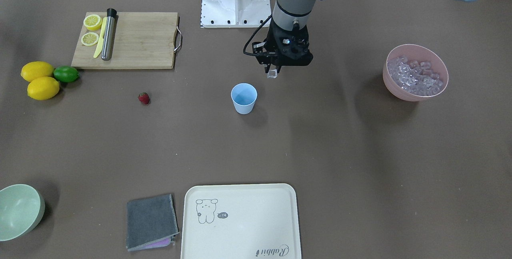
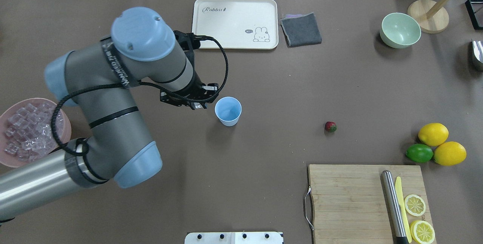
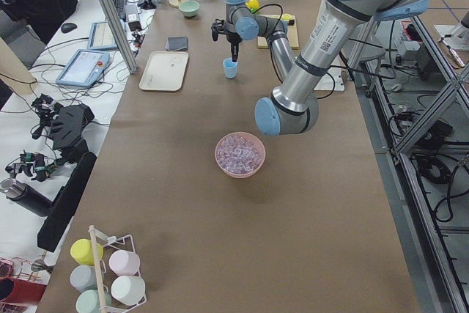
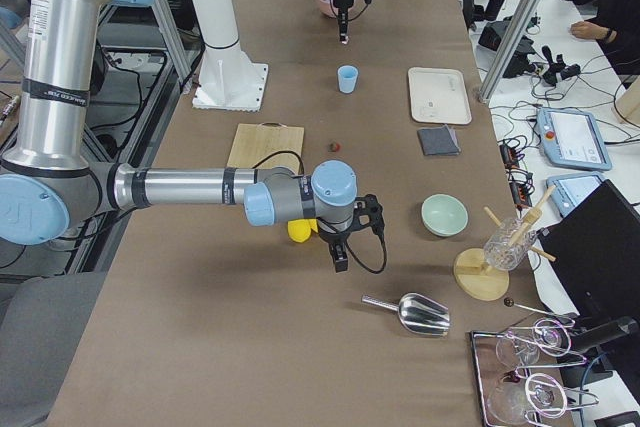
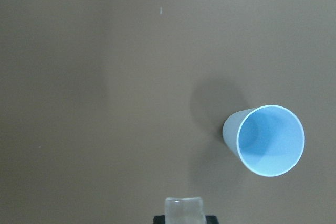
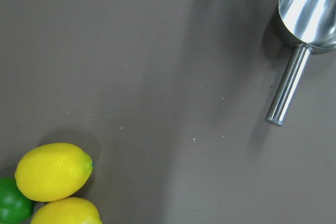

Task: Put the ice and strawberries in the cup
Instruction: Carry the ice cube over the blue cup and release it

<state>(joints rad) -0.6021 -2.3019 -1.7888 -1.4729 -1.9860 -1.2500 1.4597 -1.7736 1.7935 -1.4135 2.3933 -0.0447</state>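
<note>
Grey tubular arms [image 2: 113, 131], pale blue joint caps [image 2: 142, 34], looped black cable [image 2: 227, 69], black left hand [image 1: 273, 70].

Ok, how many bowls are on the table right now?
2. The pink bowl, full of ice, sits on the robot's left side. The pale green bowl, empty, is at the table's far edge on its right. None seems hidden.

Light: bright and even, falling from overhead onto the brown table [image 1: 320, 151].
Shadows: soft-edged, pooled beside the cup [image 1: 244, 98] and the pink bowl [image 1: 415, 73].
Glare: white streaks on the steel scoop [image 6: 310, 3].
Focus: the ice cube [image 5: 184, 211] at the left wrist view's bottom edge is blurred; the cup there is sharp.
Edges: side views splay, uprights leaning outward.
</note>
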